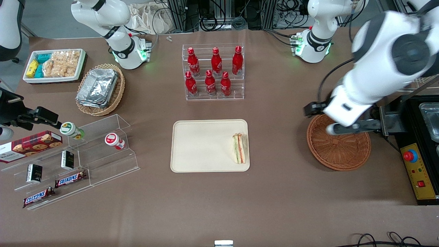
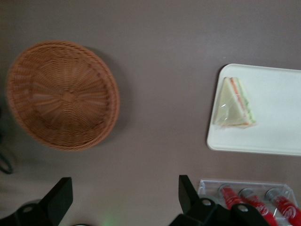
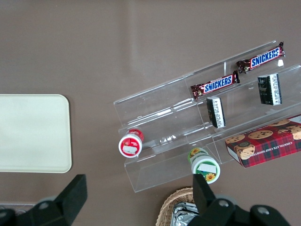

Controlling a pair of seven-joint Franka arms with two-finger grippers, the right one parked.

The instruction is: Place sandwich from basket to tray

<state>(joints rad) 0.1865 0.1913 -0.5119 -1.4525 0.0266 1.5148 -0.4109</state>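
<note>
**Sandwich on tray; basket holds nothing; gripper empty above basket**

One sandwich (image 1: 239, 148) lies flat on the tray (image 1: 202, 144), against the tray edge toward the working arm's end of the table, clear of the rim. The wrist view shows its clear wrap and the green and orange-red layers (image 2: 234, 103).

One reddish-brown basket (image 1: 343, 151) sits on the table well apart from the tray, toward the working arm's end. Its woven bottom shows bare in the wrist view (image 2: 63, 94).

The left gripper (image 1: 317, 109) hangs above the basket's edge farther from the front camera. In the wrist view its two fingers (image 2: 59, 197) stand wide apart and nothing is between them.

Other items counted: six red bottles (image 1: 212, 72) in one clear rack, farther from the front camera than the tray. Toward the parked arm's end: one tan basket of foil containers (image 1: 99, 89), one white bin of snack packets (image 1: 55, 65), two Snickers bars (image 1: 70, 178), two round jars (image 1: 115, 140) and one cookie box (image 1: 31, 145) on a clear stepped stand.
</note>
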